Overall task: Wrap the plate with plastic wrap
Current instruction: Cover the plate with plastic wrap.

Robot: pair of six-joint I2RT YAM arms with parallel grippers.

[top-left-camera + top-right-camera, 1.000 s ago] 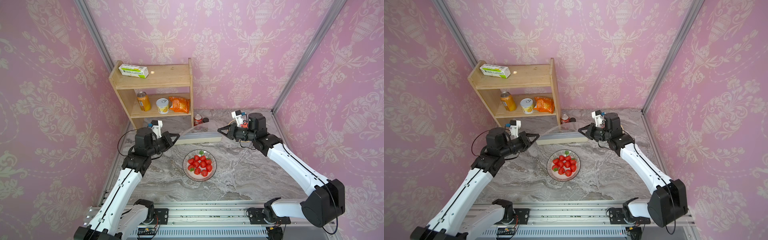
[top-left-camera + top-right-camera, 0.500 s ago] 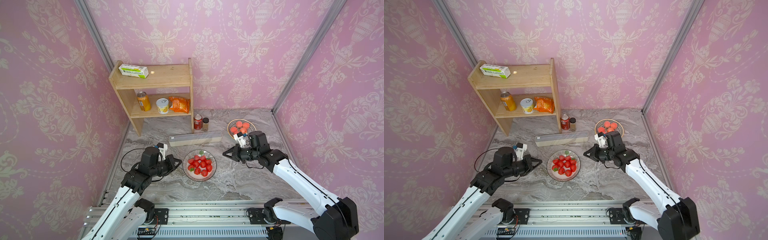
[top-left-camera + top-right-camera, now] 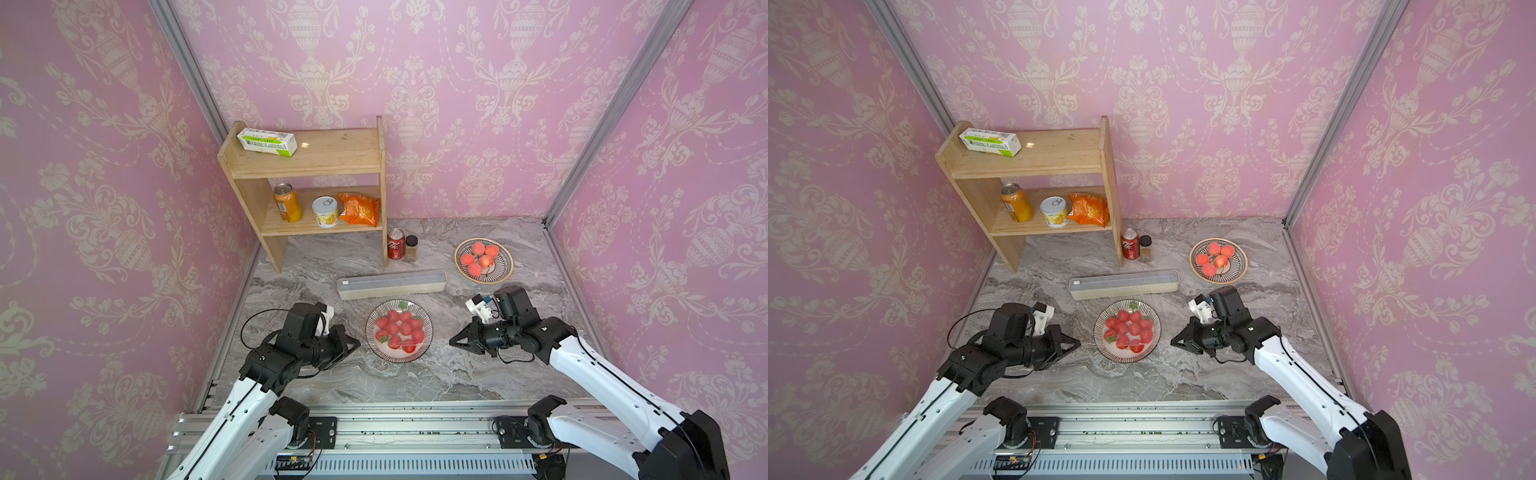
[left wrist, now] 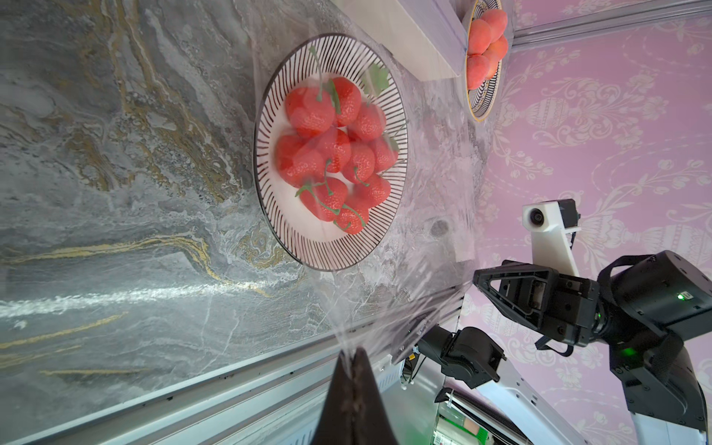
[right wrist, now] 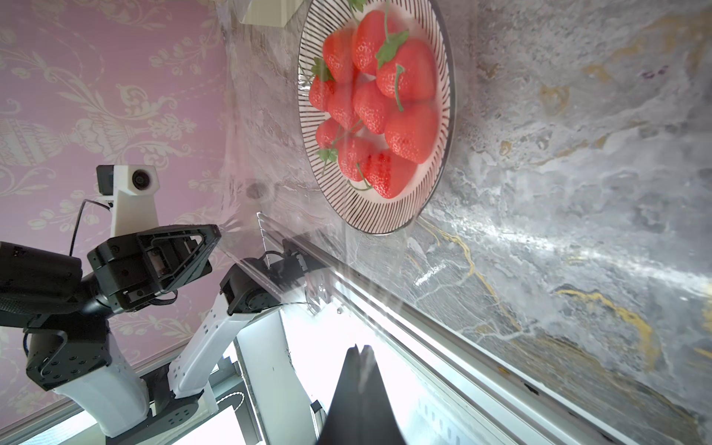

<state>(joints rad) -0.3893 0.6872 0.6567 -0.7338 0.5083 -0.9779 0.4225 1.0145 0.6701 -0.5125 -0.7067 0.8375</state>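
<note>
The plate (image 3: pixel 422 353) (image 3: pixel 1152 328), striped-rimmed and full of strawberries, sits on the marble near the front. Clear plastic wrap (image 4: pixel 408 277) (image 5: pixel 269 231) is stretched above it between my two grippers. My left gripper (image 3: pixel 356 344) (image 3: pixel 1079 343) (image 4: pixel 352 352) is left of the plate, shut on one corner of the film. On the plate's right, my right gripper (image 3: pixel 451 343) (image 3: pixel 1172 342) (image 5: pixel 360 348) is shut on the other corner. The film is hard to see in both top views. The long cream wrap box (image 3: pixel 392 284) (image 3: pixel 1124 284) lies just behind the plate.
A wooden shelf (image 3: pixel 316 166) at the back left holds a green-and-white carton (image 3: pixel 267 142), two cans and an orange bag. A cola can (image 3: pixel 395 244), a spice jar (image 3: pixel 411 248) and a bowl of peaches (image 3: pixel 484 260) stand behind. The metal rail (image 3: pixel 395 415) borders the front.
Both arms have come forward from beside the wrap box to either side of the plate, drawing the film over it. In the last half second they kept moving.
</note>
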